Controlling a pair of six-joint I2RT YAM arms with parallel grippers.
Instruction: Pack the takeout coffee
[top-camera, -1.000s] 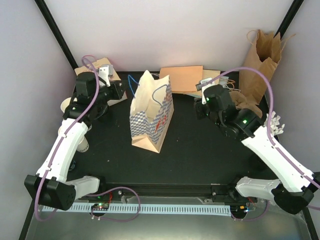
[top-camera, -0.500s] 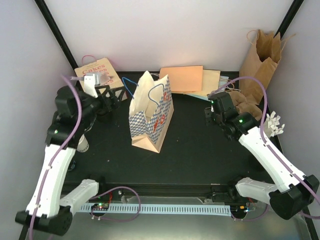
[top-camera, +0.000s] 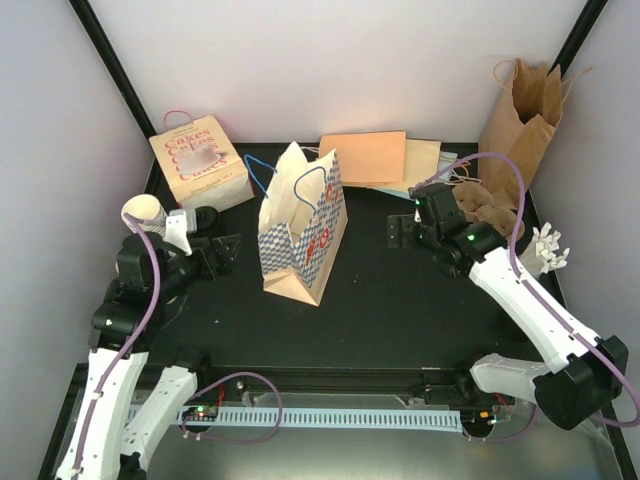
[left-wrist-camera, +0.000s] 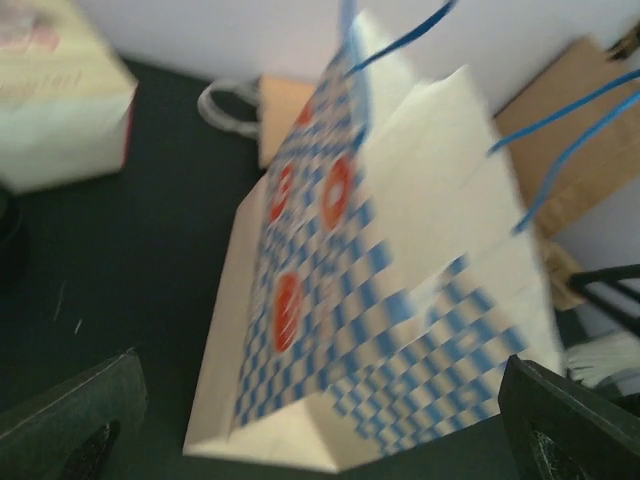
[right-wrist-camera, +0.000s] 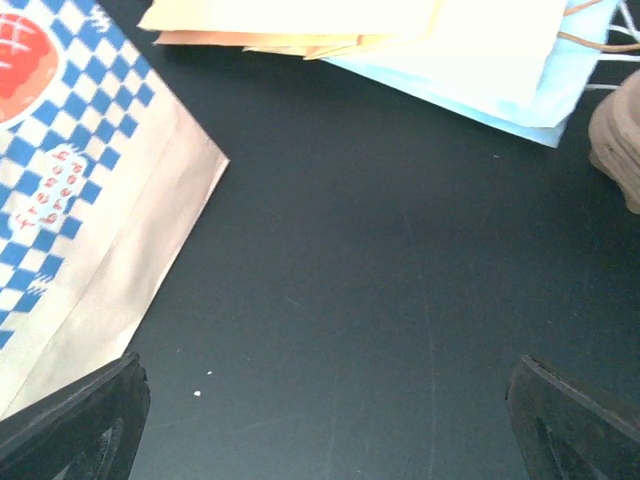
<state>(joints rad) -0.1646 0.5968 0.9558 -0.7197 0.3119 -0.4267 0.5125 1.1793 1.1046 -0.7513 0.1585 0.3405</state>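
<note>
Black tabletop (top-camera: 400, 315) (matte, lightly scuffed) enclosed by pale white walls (top-camera: 350, 60).

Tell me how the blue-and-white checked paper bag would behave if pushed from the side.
The blue-and-white checked paper bag would probably tip or slide: it stands tall on a narrow base on the black table. Its thin walls lean and bow near the open top, so they would likely buckle. Its contents are hidden, so weight is unclear.

Cream-white paper cup (top-camera: 141, 211), far left side
</note>
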